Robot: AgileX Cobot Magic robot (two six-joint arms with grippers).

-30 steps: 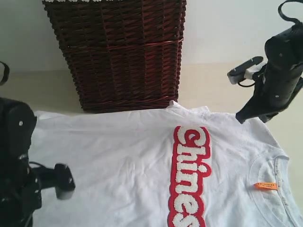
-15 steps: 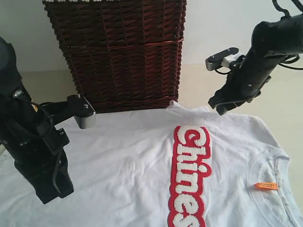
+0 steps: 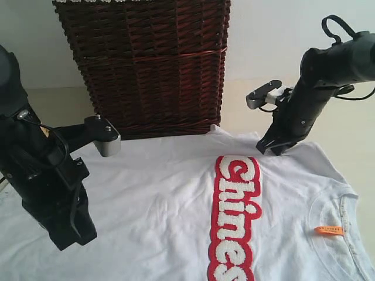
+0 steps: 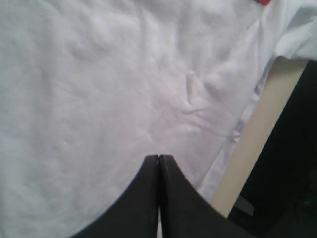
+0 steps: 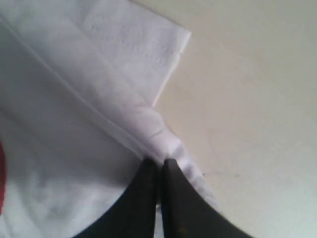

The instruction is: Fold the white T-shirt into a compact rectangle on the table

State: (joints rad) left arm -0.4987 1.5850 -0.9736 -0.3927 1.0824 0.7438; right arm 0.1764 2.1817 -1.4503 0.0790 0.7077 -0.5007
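Right gripper (image 5: 159, 162): fingers pressed together, pinching a puckered ridge at the edge of the white T-shirt (image 3: 158, 205), at two o'clock from its red lettering (image 3: 234, 216). Left gripper (image 4: 159, 158): fingers closed with nothing visible between them, above the white T-shirt at eight o'clock. The white T-shirt lies spread on the table (image 3: 53, 105), with a wicker basket (image 3: 149, 64) at twelve.

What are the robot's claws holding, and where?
The right gripper seems to pinch the white T-shirt at its edge by the sleeve; the left gripper holds nothing.
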